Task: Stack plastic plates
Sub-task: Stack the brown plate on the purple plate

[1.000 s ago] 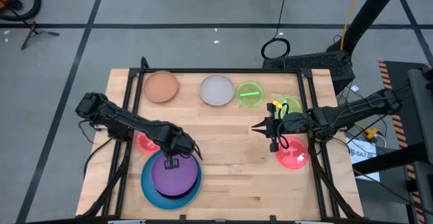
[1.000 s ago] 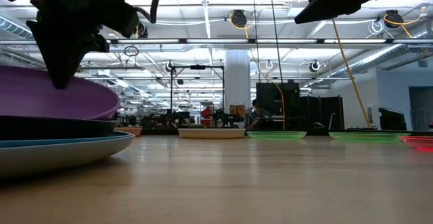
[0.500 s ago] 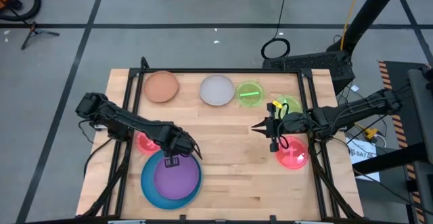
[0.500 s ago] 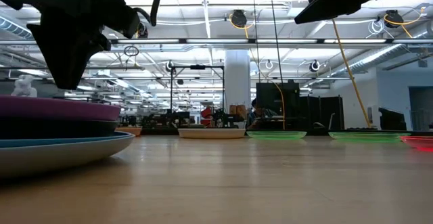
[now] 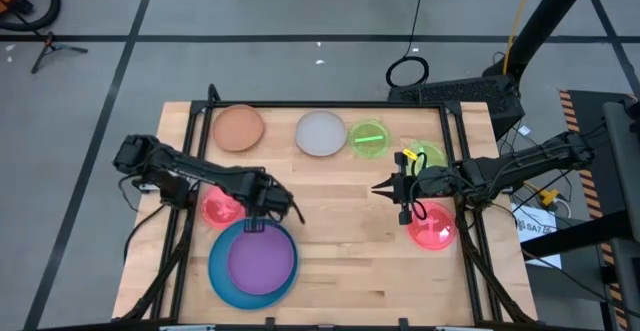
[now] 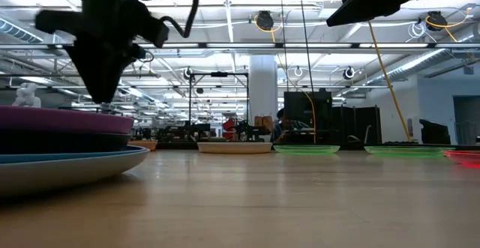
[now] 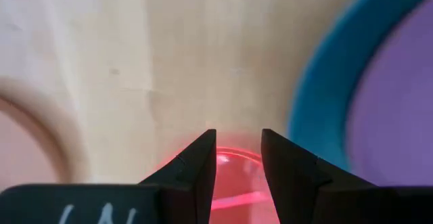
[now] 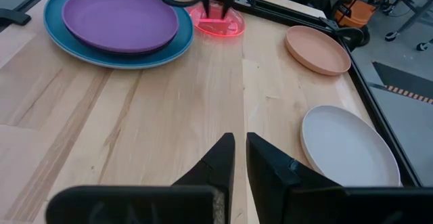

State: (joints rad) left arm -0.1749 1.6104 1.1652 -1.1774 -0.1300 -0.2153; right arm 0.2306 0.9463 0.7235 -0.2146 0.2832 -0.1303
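The purple plate (image 5: 261,259) lies on a black plate (image 6: 45,141) atop the blue plate (image 5: 222,274), near the tabletop's (image 5: 340,271) front-left corner. The left hand (image 5: 256,222) hovers at the stack's far rim, fingers parted, empty, beside a pink plate (image 5: 221,209). Orange-brown (image 5: 238,128), whitish (image 5: 321,133) and green (image 5: 369,138) plates line the far edge. The right hand (image 5: 378,187), nearly closed and empty, waits near the right edge.

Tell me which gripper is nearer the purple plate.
Left. The left gripper hangs open just beyond the purple plate; the right gripper waits across the table.
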